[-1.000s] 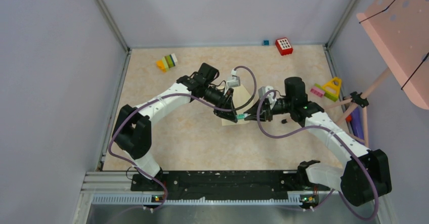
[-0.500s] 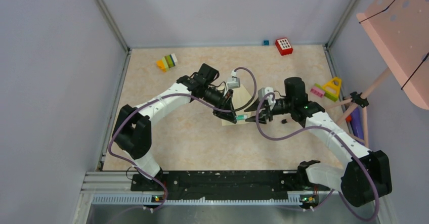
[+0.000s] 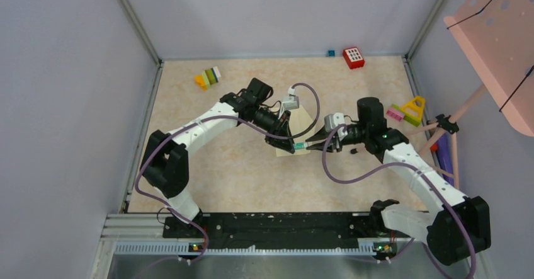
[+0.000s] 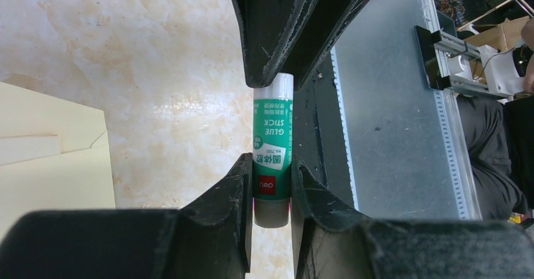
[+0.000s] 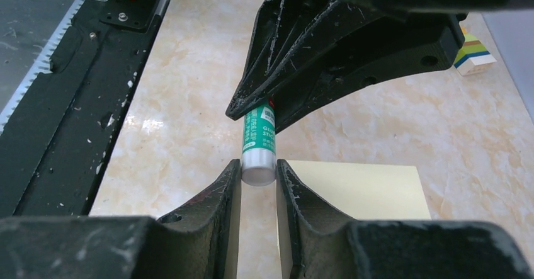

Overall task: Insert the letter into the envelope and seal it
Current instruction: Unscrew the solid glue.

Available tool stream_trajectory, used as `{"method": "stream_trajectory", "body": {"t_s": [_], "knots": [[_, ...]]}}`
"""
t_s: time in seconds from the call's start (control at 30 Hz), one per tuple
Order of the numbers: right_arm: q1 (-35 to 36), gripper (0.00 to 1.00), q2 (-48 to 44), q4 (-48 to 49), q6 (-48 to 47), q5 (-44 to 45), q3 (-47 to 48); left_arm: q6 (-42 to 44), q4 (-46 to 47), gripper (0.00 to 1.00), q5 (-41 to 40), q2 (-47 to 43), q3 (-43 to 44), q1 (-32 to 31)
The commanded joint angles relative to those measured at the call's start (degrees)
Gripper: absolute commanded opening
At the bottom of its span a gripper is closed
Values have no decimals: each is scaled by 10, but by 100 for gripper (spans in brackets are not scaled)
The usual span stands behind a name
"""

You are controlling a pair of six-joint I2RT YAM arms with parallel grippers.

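Both claws pinch one glue stick [image 4: 272, 134]: left claw [image 4: 272, 165] on body, right claw [image 5: 258, 165] on white end. Envelope [image 5: 359, 187] flat on table [image 3: 239, 165] below, centre. Risk: crooked pull, stick slips & smears envelope.

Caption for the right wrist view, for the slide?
Green glue stick held at opposite ends by left gripper and right gripper, near the envelope.

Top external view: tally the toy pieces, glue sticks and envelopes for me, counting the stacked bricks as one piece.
toy pieces: 5 (brick stack, red brick, blue cube, yellow triangle, pink block)
glue stick: 1
envelope: 1
total: 7
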Motion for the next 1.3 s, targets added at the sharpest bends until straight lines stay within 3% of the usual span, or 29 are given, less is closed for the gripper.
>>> {"method": "stream_trajectory", "body": {"t_s": [0.0,0.17,0.4,0.53,0.63,0.73,0.9,1.07,1.13,1.27], "knots": [[4,20,3,-2,-20,-32,11,3,1,12,16,-1,24,-2],[4,14,27,21,73,-23,33,-3,15,12,-35,-13,23,-1],[-21,10,108,59,337,-14,106,-26,89,12,-171,-62,-20,-4],[-49,6,190,74,510,-78,156,-24,118,12,-218,-85,-40,-5],[-52,13,254,44,611,-102,201,-19,128,12,-255,-96,-48,-6],[-53,21,298,1,644,-90,229,-12,129,13,-272,-102,-50,-8],[-56,48,284,-1,609,-71,223,-8,127,13,-262,-105,-51,-9],[-65,59,206,-34,411,-11,213,-4,107,13,-201,-96,-51,-8],[-65,60,155,13,346,14,171,-9,103,13,-162,-89,-49,-8],[-65,64,36,212,274,32,30,-23,92,13,-84,-67,-40,-7]]}}
